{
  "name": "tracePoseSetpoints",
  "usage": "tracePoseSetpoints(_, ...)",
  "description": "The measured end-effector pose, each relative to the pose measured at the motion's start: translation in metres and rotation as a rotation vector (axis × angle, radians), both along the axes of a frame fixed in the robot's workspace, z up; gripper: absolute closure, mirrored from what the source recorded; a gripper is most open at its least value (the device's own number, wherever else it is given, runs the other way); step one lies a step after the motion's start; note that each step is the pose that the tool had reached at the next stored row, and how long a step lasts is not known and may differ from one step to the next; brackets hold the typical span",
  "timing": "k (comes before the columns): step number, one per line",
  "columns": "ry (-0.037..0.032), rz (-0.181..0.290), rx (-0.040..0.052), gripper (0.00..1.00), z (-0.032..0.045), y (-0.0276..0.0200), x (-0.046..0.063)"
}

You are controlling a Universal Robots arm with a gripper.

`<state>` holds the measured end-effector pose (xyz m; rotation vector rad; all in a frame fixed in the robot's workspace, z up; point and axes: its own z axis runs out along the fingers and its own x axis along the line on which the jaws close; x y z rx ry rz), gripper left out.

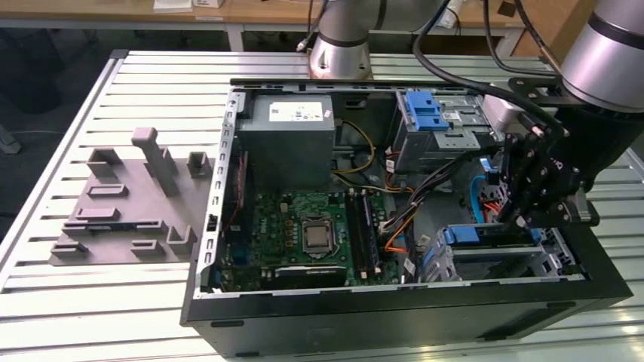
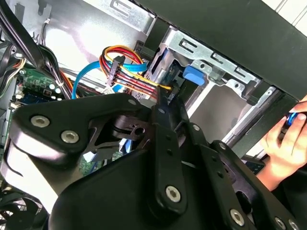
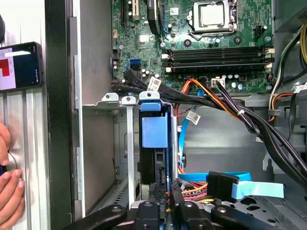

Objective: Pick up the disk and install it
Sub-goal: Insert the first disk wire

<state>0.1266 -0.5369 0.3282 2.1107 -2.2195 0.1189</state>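
The disk (image 3: 154, 132) stands on edge in a slot of the silver drive cage (image 3: 96, 158) at the front corner of the open computer case. Its blue carrier tab faces the motherboard. In the exterior view the disk (image 1: 473, 235) shows as a blue strip at the top of the cage (image 1: 503, 260), at that view's right. My black gripper (image 1: 510, 219) hangs straight over it. In both wrist views the gripper (image 3: 165, 196) (image 2: 160, 103) has its fingers drawn close together, with their tips at the disk's near end. The blue tab (image 2: 194, 75) shows beyond them.
Bundled cables (image 3: 230, 110) and a blue data cable plug (image 3: 223, 184) lie beside the cage. The motherboard (image 1: 307, 226), power supply (image 1: 292, 143) and a second cage with a blue latch (image 1: 433, 117) crowd the case. A person's hand (image 3: 7, 191) and a phone (image 3: 19, 64) are outside the case wall. A grey fixture (image 1: 131, 204) stands on the table.
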Motion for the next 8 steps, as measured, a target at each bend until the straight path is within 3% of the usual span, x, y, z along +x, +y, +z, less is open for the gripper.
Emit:
tracePoseSetpoints(5, 0.0, 0.0, 0.0001, 0.76, 0.01, 0.0, 0.0)
tracePoseSetpoints(8, 0.0, 0.0, 0.0002, 0.78, 0.0112, 0.0, 0.0)
